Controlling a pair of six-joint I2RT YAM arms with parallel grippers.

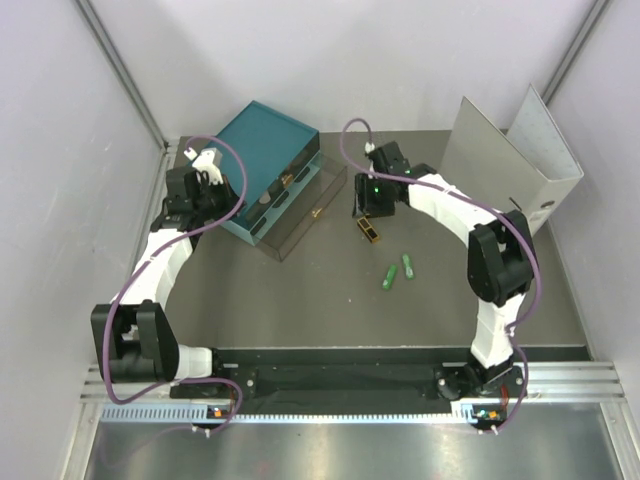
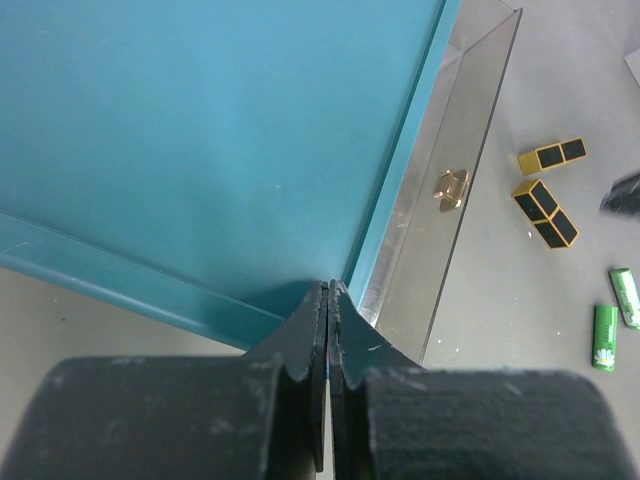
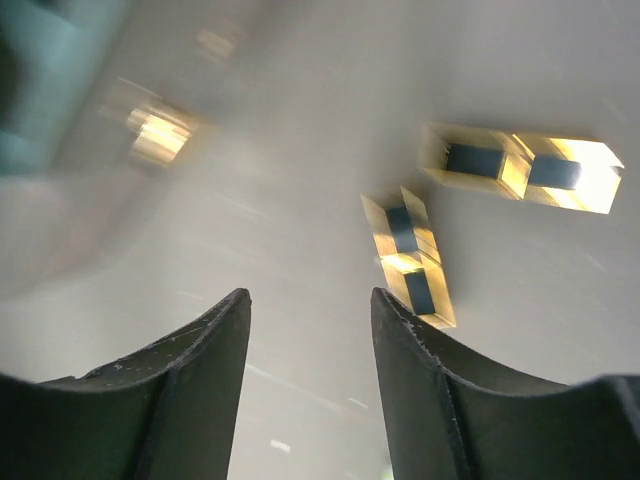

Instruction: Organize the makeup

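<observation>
Two black-and-gold cases (image 2: pixel 545 213) (image 2: pixel 551 156) lie on the table right of the teal drawer box (image 1: pixel 270 165). The right wrist view shows both, one (image 3: pixel 410 258) just beyond my right fingertip (image 3: pixel 385 300) and one (image 3: pixel 520 168) farther right. From above only one case (image 1: pixel 371 232) shows. Two green tubes (image 1: pixel 390 277) (image 1: pixel 407 267) lie nearer the arms; they also show in the left wrist view (image 2: pixel 604 338) (image 2: pixel 625 296). My right gripper (image 3: pixel 310 300) is open and empty, above the table by the cases (image 1: pixel 364 205). My left gripper (image 2: pixel 329 290) is shut and empty at the teal box's near corner (image 1: pixel 205 185).
The box's clear drawer (image 2: pixel 455 120) stands pulled out, with a gold handle (image 2: pixel 450 188); it shows from above too (image 1: pixel 300 215). A large grey binder (image 1: pixel 510 160) stands open at the back right. Grey walls close in both sides.
</observation>
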